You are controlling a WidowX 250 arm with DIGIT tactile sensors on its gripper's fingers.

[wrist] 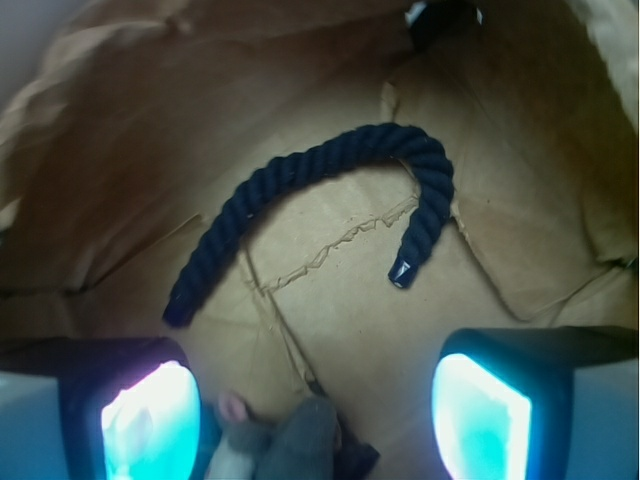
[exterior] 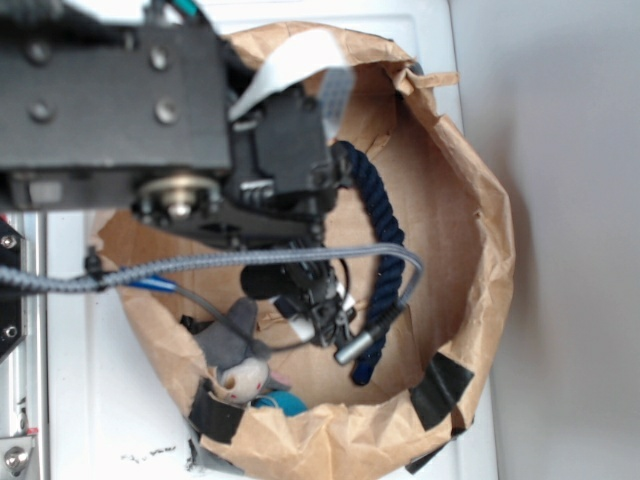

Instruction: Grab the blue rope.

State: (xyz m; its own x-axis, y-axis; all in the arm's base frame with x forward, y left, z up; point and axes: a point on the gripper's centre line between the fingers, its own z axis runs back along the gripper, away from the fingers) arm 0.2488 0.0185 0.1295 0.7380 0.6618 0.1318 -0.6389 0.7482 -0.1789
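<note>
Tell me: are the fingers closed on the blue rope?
No. In the wrist view, the blue rope lies untouched beyond both spread fingers.

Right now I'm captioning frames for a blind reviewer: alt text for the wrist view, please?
A dark blue rope, curved like a hook, lies on crumpled brown paper. The open gripper hangs above it, its two fingers at the bottom corners glowing teal. A grey plush toy peeks in between them at the bottom edge.
</note>
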